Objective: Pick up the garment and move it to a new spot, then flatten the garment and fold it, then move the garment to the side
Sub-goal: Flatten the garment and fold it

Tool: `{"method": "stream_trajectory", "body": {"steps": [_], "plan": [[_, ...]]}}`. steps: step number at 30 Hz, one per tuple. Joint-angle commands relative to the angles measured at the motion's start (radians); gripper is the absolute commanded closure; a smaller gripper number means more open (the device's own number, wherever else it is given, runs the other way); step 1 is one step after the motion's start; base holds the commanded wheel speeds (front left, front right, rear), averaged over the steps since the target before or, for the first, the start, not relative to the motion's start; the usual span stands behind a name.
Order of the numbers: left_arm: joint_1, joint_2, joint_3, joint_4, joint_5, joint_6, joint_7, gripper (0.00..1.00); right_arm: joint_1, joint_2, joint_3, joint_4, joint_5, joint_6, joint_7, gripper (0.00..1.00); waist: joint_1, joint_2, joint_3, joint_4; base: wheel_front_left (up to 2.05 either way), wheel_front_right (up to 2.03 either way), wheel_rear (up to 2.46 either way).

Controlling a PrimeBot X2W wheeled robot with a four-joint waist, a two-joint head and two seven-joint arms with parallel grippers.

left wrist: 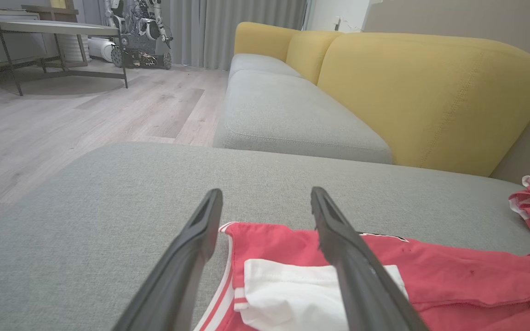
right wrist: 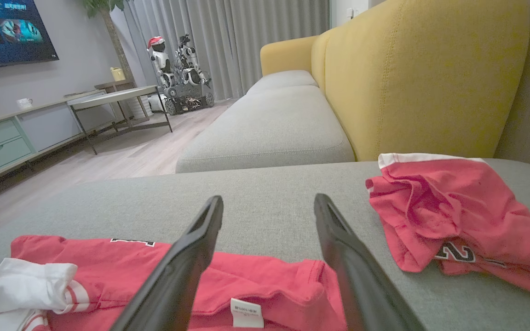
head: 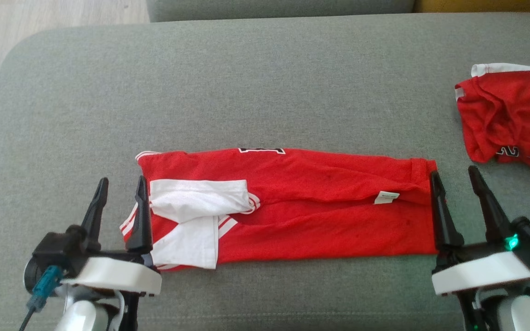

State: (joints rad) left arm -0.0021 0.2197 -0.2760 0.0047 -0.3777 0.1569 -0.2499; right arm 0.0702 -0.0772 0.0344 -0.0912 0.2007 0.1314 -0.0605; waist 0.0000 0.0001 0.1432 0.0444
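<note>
Head view: the red shirt (head: 302,207), folded to a long strip, lies on the grey cushion (head: 246,82) between the left gripper (head: 123,181) and right gripper (head: 453,172), both spread wide and empty. Folding seems midway, and each end likely needs a grasp next.

The grey cushion (head: 265,82) is bare across its far half and at its left end, so there is wide room to pass there. The folded red garment (head: 320,207) fills the near middle. The left tool (head: 123,179) and right tool (head: 452,171) stand spread at its two ends. A crumpled red garment (head: 509,115) blocks the far right. A bare strip runs along the near edge.
</note>
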Motion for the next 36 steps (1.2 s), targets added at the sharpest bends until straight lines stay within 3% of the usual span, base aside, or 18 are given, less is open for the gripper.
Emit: {"method": "stream_trajectory", "body": {"steps": [1,18,30,36], "plan": [[-0.025,0.009,0.044,-0.027,0.01,-0.005,-0.012,0.0,-0.014,-0.005,0.026,-0.037,-0.005,-0.001,0.005,0.0,0.0,-0.0001,-0.001,0.0,0.0,0.0,0.0],[-0.043,-0.022,0.068,-0.003,0.046,-0.04,-0.012,0.0,-0.029,-0.002,-0.01,-0.022,-0.001,-0.001,0.034,0.0,0.0,-0.0001,0.029,0.008,0.0,0.0,0.0],[-0.135,-0.045,0.058,0.008,0.079,-0.081,-0.012,0.0,-0.168,-0.011,-0.084,0.237,0.0,-0.001,0.095,0.0,0.0,-0.0001,0.145,0.041,0.0,0.0,0.0],[-0.161,-0.058,0.069,0.02,0.093,-0.097,-0.012,0.0,-0.141,0.008,-0.09,0.308,0.005,-0.001,0.148,0.0,0.0,-0.0001,0.168,0.049,0.0,0.0,0.0]]}}
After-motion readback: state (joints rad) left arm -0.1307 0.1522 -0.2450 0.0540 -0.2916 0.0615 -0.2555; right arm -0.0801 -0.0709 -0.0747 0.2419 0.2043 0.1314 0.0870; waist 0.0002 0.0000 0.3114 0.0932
